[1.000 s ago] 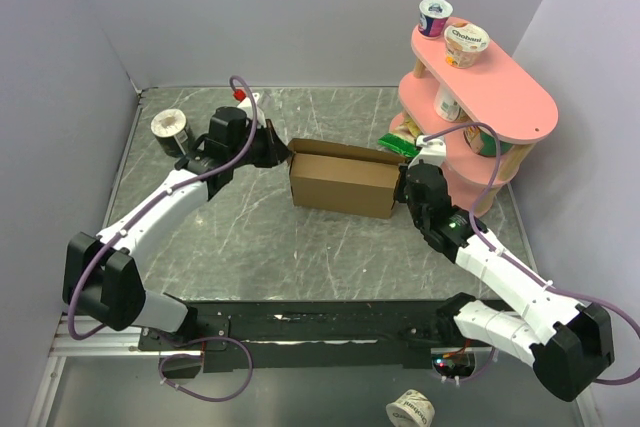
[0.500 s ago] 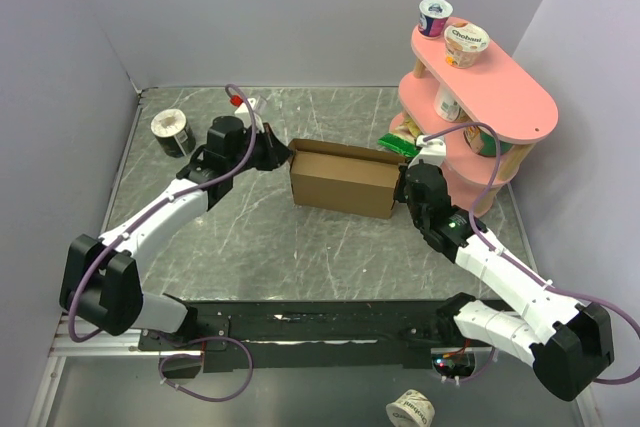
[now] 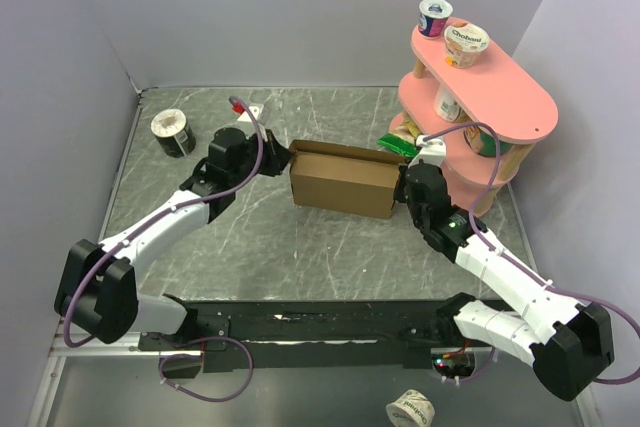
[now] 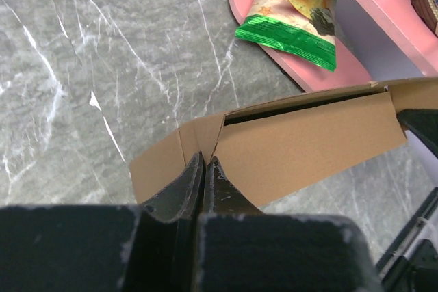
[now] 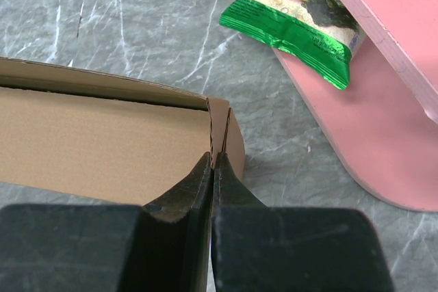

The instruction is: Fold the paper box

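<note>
Paper box, ends seemingly pinched, snack bag behind, pink shelf beside

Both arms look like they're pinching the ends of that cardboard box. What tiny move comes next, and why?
Probably the left arm lets go of its end of the box. The left end effector and right end effector are each shut on an end wall of the box, and its top flap is not yet closed, so freeing the left end effector likely comes first.
</note>
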Controlling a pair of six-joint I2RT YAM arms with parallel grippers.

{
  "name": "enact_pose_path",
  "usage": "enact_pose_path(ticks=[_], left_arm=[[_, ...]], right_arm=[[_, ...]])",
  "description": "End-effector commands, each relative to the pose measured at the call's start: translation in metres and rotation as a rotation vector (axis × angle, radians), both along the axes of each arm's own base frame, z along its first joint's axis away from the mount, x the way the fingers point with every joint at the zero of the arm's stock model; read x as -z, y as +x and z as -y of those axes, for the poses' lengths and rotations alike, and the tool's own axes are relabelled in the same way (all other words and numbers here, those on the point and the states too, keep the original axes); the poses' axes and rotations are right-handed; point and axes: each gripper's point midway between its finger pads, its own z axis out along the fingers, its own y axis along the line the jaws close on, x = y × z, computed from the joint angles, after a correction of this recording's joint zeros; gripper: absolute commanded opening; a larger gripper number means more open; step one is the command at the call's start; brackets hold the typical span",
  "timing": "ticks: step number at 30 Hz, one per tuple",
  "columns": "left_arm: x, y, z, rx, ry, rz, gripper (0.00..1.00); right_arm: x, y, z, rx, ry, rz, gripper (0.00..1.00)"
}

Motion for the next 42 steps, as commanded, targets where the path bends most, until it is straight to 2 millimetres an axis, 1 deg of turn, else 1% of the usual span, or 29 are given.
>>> enact_pose_path(ticks=[1, 3, 4, 5, 11, 16, 17, 22, 24, 26, 28, 29, 32, 35, 36, 39, 42], left_arm=[[0.078, -0.04, 0.007, 0.099, 0.163, -0.182, 0.01], [0.082, -0.04, 0.004, 0.09, 0.178, -0.187, 0.01], [0.088, -0.043, 0.002, 0.086, 0.19, -0.214, 0.01], [0.088, -0.044, 0.001, 0.083, 0.189, -0.221, 0.01], [0.082, -0.044, 0.003, 0.107, 0.103, -0.269, 0.01], [0.074, -0.037, -0.01, 0.097, 0.1, -0.257, 0.01], [0.075, -0.037, -0.009, 0.107, 0.109, -0.248, 0.01], [0.088, -0.038, -0.009, 0.133, 0.15, -0.267, 0.01], [0.092, -0.04, -0.013, 0.118, 0.189, -0.266, 0.01], [0.095, -0.036, -0.022, 0.059, 0.254, -0.244, 0.01], [0.093, -0.039, -0.026, 0.034, 0.288, -0.223, 0.01], [0.092, -0.035, -0.032, -0.005, 0.311, -0.208, 0.01], [0.089, -0.035, -0.04, -0.041, 0.337, -0.199, 0.01], [0.082, -0.036, -0.036, -0.019, 0.323, -0.185, 0.01], [0.079, -0.038, -0.031, 0.006, 0.306, -0.183, 0.07], [0.072, -0.042, -0.021, 0.055, 0.262, -0.179, 0.17], [0.069, -0.041, -0.015, 0.071, 0.24, -0.179, 0.22]], right_arm=[[0.061, -0.035, -0.008, -0.108, -0.085, -0.248, 0.0], [0.06, -0.035, -0.008, -0.109, -0.089, -0.248, 0.0], [0.059, -0.034, -0.009, -0.11, -0.088, -0.246, 0.0], [0.059, -0.034, -0.008, -0.108, -0.09, -0.246, 0.0], [0.057, -0.033, -0.011, -0.115, -0.082, -0.247, 0.0], [0.056, -0.034, -0.01, -0.118, -0.086, -0.245, 0.0], [0.055, -0.034, -0.01, -0.118, -0.085, -0.242, 0.0], [0.055, -0.034, -0.011, -0.118, -0.084, -0.244, 0.0], [0.056, -0.034, -0.011, -0.119, -0.085, -0.247, 0.0], [0.056, -0.033, -0.011, -0.119, -0.086, -0.248, 0.0], [0.056, -0.032, -0.012, -0.118, -0.084, -0.247, 0.0], [0.058, -0.032, -0.013, -0.121, -0.086, -0.251, 0.0], [0.058, -0.031, -0.014, -0.126, -0.084, -0.255, 0.0], [0.057, -0.031, -0.015, -0.126, -0.084, -0.255, 0.0], [0.056, -0.031, -0.014, -0.125, -0.083, -0.252, 0.0], [0.056, -0.031, -0.013, -0.122, -0.084, -0.253, 0.0], [0.056, -0.032, -0.013, -0.122, -0.079, -0.25, 0.0]])
